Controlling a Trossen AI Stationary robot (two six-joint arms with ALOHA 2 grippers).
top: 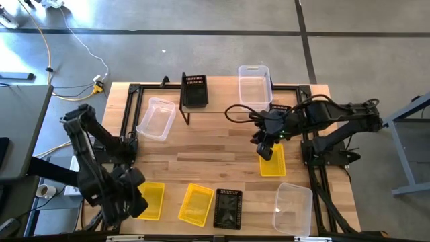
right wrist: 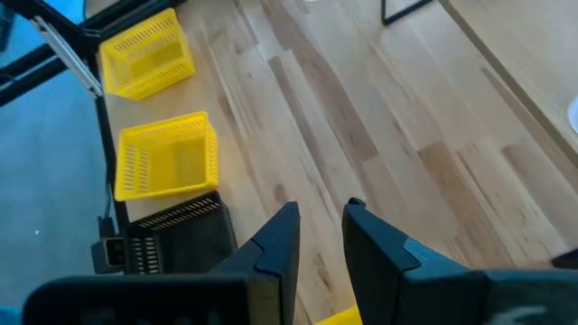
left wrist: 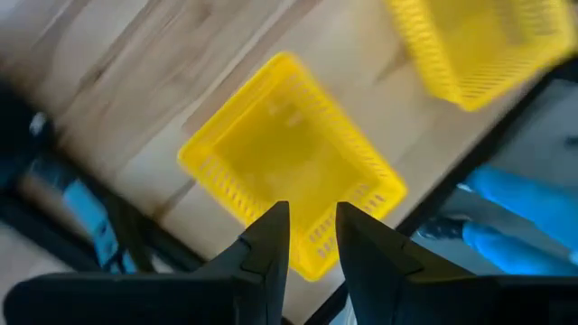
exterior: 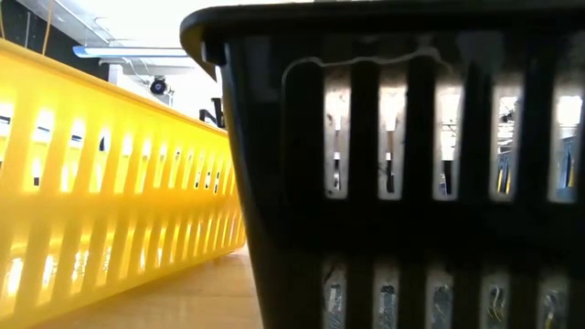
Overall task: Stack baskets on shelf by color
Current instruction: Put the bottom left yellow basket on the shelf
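My left gripper (top: 138, 195) (left wrist: 312, 226) hovers over the near-left yellow basket (top: 150, 199) (left wrist: 289, 158), fingers a narrow gap apart and holding nothing. My right gripper (top: 267, 146) (right wrist: 318, 217) stands over the far end of the right yellow basket (top: 273, 163), also slightly open; a sliver of that basket's rim (right wrist: 339, 316) shows below its fingers. A second yellow basket (top: 196, 204) (right wrist: 169, 155) and a black basket (top: 227, 208) (exterior: 411, 183) rest on the table's near edge. On the shelf (top: 222, 99) (right wrist: 524, 72) stand a black basket (top: 194, 91) and a clear basket (top: 255, 84).
A clear basket (top: 156, 119) lies at the far left and another clear basket (top: 293, 208) in the near-right corner. Black frame rails (top: 131, 107) border the tabletop. Bare wood (top: 215, 154) lies in the table's middle. The low view is filled by the black basket and a yellow basket (exterior: 110, 183).
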